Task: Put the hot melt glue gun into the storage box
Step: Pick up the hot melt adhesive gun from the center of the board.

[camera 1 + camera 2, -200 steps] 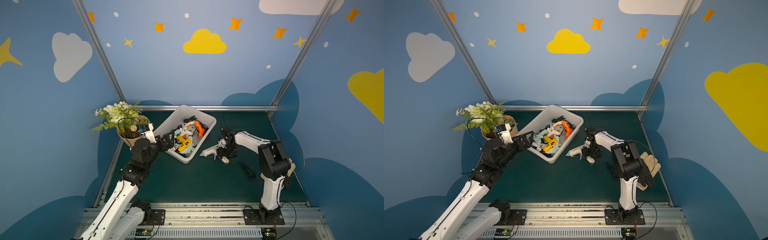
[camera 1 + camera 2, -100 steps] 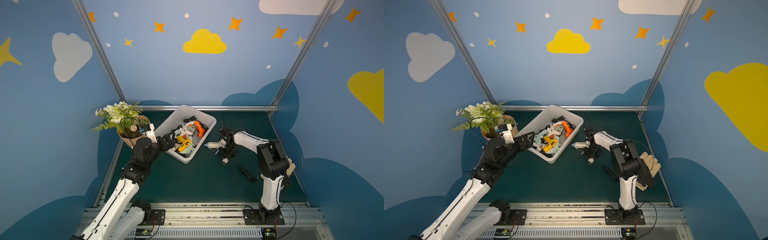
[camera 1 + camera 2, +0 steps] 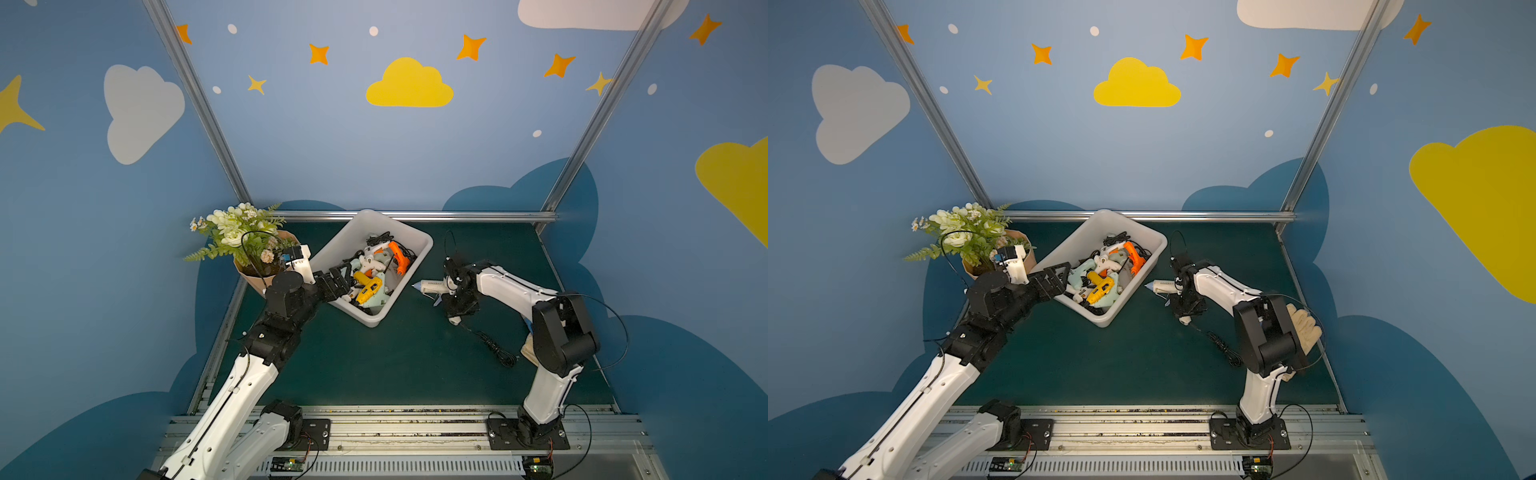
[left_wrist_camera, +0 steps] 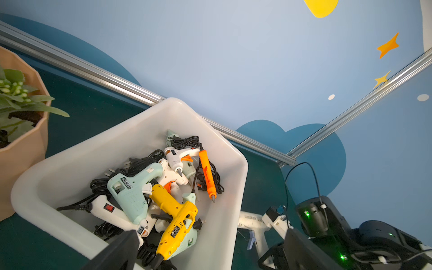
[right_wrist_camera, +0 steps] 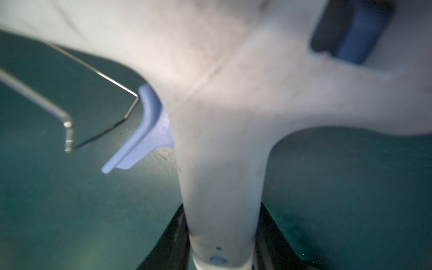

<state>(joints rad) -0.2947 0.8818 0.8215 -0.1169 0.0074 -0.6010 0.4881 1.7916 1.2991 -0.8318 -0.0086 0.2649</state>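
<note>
A white hot melt glue gun point(image 3: 430, 286) point(image 3: 1163, 285) point(image 4: 253, 221) with a blue trigger sits just right of the storage box, nozzle toward it. My right gripper point(image 3: 456, 303) point(image 3: 1187, 306) point(image 5: 222, 224) is shut on its handle point(image 5: 222, 177), one finger pressed on each side. The storage box point(image 3: 374, 322) point(image 3: 1106, 322) point(image 4: 243, 168) is a white tub that holds several glue guns and cords. At the box's left rim my left gripper point(image 3: 343, 282) point(image 3: 1059, 276) point(image 4: 210, 254) stands wide open with nothing between its fingers.
A tan flower pot point(image 3: 253, 278) with white flowers stands at the back left, close to my left wrist. The gun's black cord point(image 3: 490, 345) trails across the green mat toward the right arm's base. A beige glove point(image 3: 1304, 328) lies behind that arm. Blue walls close three sides.
My right gripper has closed on the glue gun's handle. The gun has come up off the mat and levelled, nozzle toward the box. The left arm has hardly moved.
</note>
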